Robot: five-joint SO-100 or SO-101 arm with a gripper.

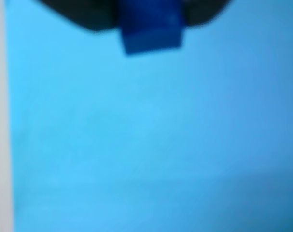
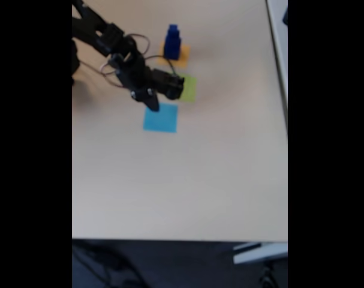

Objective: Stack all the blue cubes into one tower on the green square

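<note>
My gripper (image 2: 153,107) hangs over the far edge of the light-blue square (image 2: 161,117), which lies on the far half of the table (image 2: 182,180), toward its left side in the fixed view. In the wrist view a dark blue cube (image 1: 152,30) sits between two dark jaw shapes at the top of the frame, above that same light-blue square (image 1: 151,135). The jaws are gripping the cube, but the picture is too soft for me to say whether it is off the paper.

The green square (image 2: 189,87) lies just beyond, partly behind the arm, and I see no cube on it. Farther back, near the far edge, a small tower of blue cubes (image 2: 172,41) stands on the orange-yellow square (image 2: 180,55), which is not the target.

I judge these cubes light, rigid and smooth-sided, so they are likely to slip if pinched off-centre. I would take each one across two opposite flat faces near mid-height, with the jaws square to them, and set it down gently, as a small block on a tower topples easily.
</note>
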